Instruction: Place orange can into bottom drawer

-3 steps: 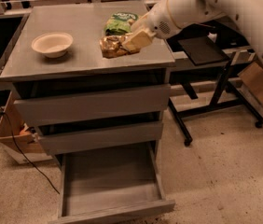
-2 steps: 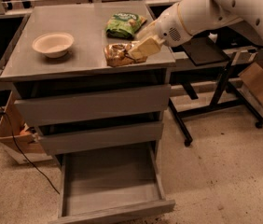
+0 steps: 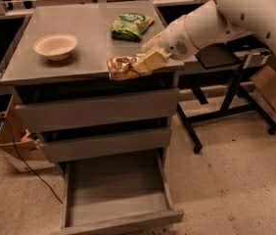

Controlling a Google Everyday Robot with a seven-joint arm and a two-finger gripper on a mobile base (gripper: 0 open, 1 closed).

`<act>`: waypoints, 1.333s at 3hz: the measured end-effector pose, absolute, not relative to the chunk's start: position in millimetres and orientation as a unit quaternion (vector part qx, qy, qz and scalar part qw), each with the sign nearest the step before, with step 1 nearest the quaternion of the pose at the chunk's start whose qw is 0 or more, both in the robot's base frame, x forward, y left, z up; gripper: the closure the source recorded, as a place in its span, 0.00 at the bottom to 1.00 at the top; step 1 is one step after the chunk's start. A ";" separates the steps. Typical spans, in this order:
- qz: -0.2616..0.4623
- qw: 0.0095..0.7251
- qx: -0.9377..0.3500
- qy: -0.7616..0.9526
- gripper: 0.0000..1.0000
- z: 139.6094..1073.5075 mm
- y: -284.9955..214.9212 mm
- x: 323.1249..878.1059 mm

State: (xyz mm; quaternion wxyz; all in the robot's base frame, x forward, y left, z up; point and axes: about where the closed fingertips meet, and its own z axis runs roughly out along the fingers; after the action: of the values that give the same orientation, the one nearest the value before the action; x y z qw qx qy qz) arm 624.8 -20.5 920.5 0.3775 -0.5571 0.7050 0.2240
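At the worktop's (image 3: 55, 13) front edge, the tool (image 3: 147, 61) appears clamped on the orange can (image 3: 122, 66), carried forward from beside the green bag (image 3: 130, 26); the bottom drawer (image 3: 113, 192) stays open below the worktop.

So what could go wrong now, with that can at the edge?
The gripper holds the orange can by one end, sideways over the front edge of the cabinet top; it might slip and fall past the open bottom drawer. Lowering it, the arm could also bump the two closed drawers above.
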 end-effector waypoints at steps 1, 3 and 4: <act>0.240 0.358 -0.557 0.710 1.00 878.0 -22.5 596.2; 0.234 0.319 -0.576 0.715 1.00 765.5 -18.8 545.4; 0.229 0.303 -0.582 0.719 1.00 706.5 -13.2 532.6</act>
State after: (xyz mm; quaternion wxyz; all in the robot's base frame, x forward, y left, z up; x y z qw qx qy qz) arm 532.6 -13.2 706.5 0.3031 -0.5820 0.7190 0.2292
